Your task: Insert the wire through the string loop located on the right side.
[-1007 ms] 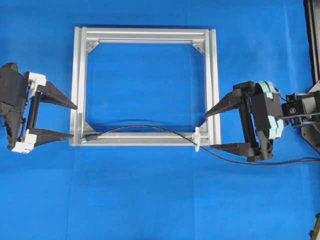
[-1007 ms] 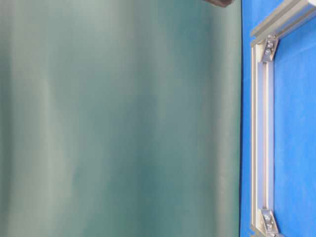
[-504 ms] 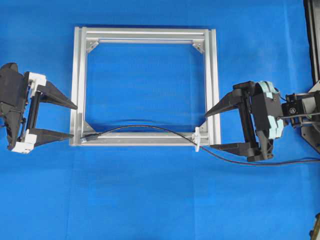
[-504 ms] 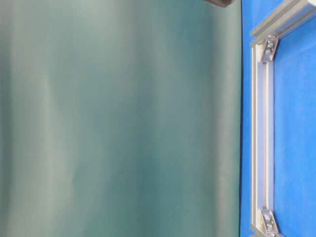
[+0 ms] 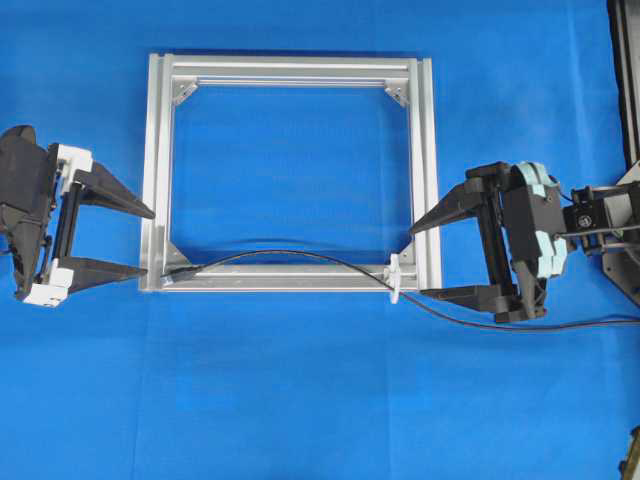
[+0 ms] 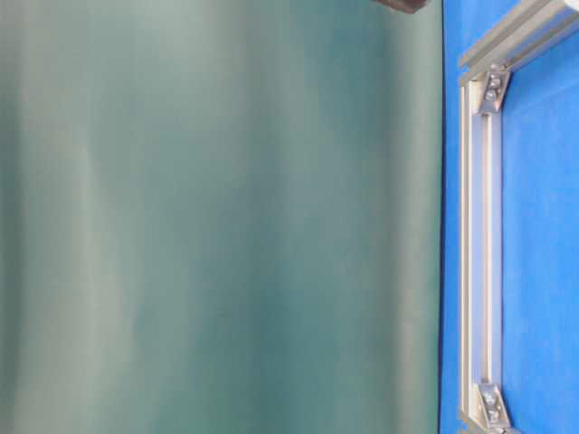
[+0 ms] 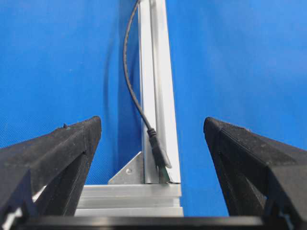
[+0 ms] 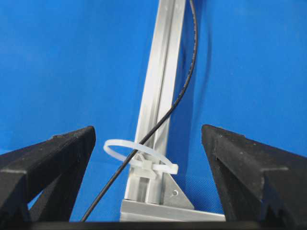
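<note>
Wire (image 5: 300,256), as you see from overhead, is a thin black cable; going left to right, its small dark plug (image 7: 160,158) with a metallic tip lies at the frame's (image 5: 290,70) lower-left corner, beside a corner bracket (image 7: 128,171). From there the cable arcs along the frame's lower bar and passes through the loop (image 8: 136,155), a thin white tie fixed near the lower-right corner. It then runs off over the blue cloth (image 5: 300,400) toward the right edge. Your left gripper (image 5: 146,241) sits just left of the frame with its jaws spread wide and nothing between them; the plug lies ahead, between its fingers in the wrist view. Your right gripper (image 5: 415,261) stands just right of the frame, jaws likewise wide apart and empty, with the loop ahead of it and the cable passing under its lower finger (image 5: 455,295). Your table-level view is mostly filled by a blurred green surface (image 6: 217,217), showing only part of the frame along its right edge.
</note>
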